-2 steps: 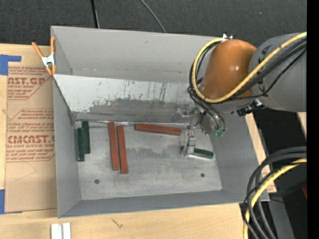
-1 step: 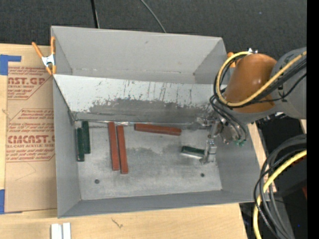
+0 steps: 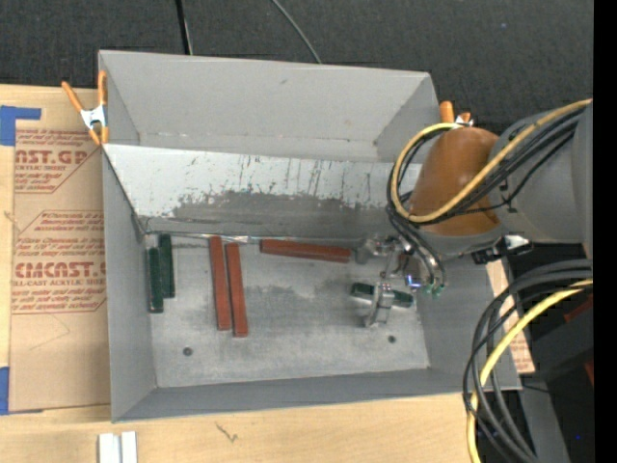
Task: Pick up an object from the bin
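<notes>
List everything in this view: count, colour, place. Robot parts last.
Bin: one, grey metal, centre of view.
Green bars: two, dark green, side by side at the bin's left.
Paired red bars: two, red-brown, side by side, left of centre.
Lone red bar: one, red-brown, along the back wall.
Small green piece: one, at the gripper; whether held is unclear.
Gripper: one, low at the bin's right.
Arm: one, orange cover, yellow and black cables.

Printed lettering: one bearer, left of the bin.
Cardboard sheet, flat beside the bin's left wall: red block print, slightly tilted, cut off at the left edge. It reads "CAST.GP" toward the far end and "CAST" again nearer, with "CAST ACRYLIC" in smaller type beneath. The finer red lines between are too small to read.
</notes>
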{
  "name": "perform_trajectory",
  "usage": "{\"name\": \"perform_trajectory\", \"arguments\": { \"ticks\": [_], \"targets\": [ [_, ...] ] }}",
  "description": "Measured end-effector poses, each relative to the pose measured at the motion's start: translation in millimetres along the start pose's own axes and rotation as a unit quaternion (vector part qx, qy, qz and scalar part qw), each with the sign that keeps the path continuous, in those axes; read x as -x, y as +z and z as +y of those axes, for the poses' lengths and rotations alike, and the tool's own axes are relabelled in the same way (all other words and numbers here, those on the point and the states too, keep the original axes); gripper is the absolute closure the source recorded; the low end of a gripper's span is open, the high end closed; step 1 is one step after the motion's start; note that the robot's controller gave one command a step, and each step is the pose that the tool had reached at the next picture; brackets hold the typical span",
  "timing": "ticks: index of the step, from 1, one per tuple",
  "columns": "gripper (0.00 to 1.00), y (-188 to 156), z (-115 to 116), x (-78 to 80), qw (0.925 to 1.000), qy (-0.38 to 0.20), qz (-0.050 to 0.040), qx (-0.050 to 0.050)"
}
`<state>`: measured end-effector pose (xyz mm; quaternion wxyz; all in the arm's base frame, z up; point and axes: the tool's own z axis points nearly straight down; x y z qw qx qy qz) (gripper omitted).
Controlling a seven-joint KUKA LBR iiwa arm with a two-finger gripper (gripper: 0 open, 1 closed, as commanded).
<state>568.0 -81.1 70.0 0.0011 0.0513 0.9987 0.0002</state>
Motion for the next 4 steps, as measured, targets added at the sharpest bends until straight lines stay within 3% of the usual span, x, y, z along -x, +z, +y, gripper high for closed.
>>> {"name": "perform_trajectory", "arguments": {
  "ticks": [1,4],
  "targets": [
    [1.0,0,-7,-6.4,1.0,-0.008,0.0,0.0],
    [1.0,-13,-6,-7.3,1.0,-0.008,0.0015,0.0]
  ]
}}
